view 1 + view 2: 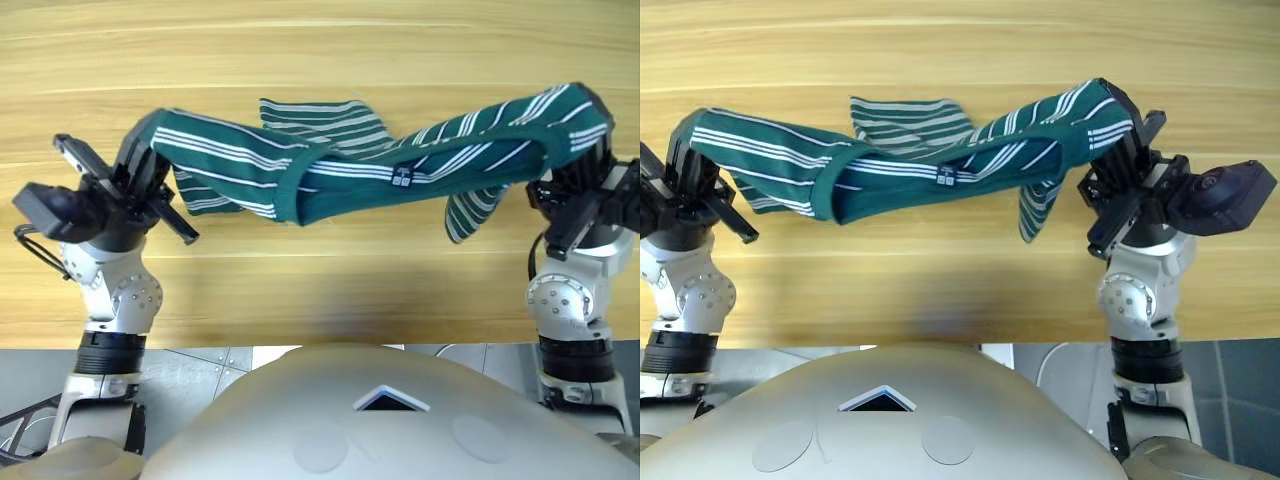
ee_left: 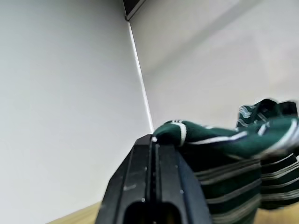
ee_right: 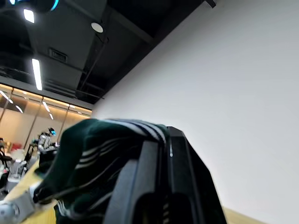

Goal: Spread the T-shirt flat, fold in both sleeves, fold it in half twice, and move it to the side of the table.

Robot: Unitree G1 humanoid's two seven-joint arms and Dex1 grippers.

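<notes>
Above the table (image 1: 300, 60): T-shirt (image 1: 340, 165) strung between two grippers, not yet spread

Hangs with its lower part still on the wood, as a bunched, twisted band of green with white stripes. Sags in the middle, with one sleeve (image 1: 465, 215) drooping near the right end and a flap of cloth reaching toward the far side. Reads as the first step, spreading flat: no sleeve folded in, no half fold made.

On the left side, left gripper (image 1: 140, 165): raised off the table with the wrist bent upward, fingers (image 2: 154, 144) pressed together on one end of the shirt, cloth bunched over their tips. On the right side, right gripper (image 1: 1118, 140): raised to about the same height, fingers (image 3: 159, 154) closed together on the other end, cloth draped over them. Well apart from each other, both well in from the near edge.

Calls next, most likely, for taking out the twist: drawing the two ends wider to lift the sag, then lowering toward the wood so the hanging part settles first and the body lays open. Probably needs a fresh grip afterwards at shoulders or hem, since a rope-like middle could land creased or doubled over.
</notes>
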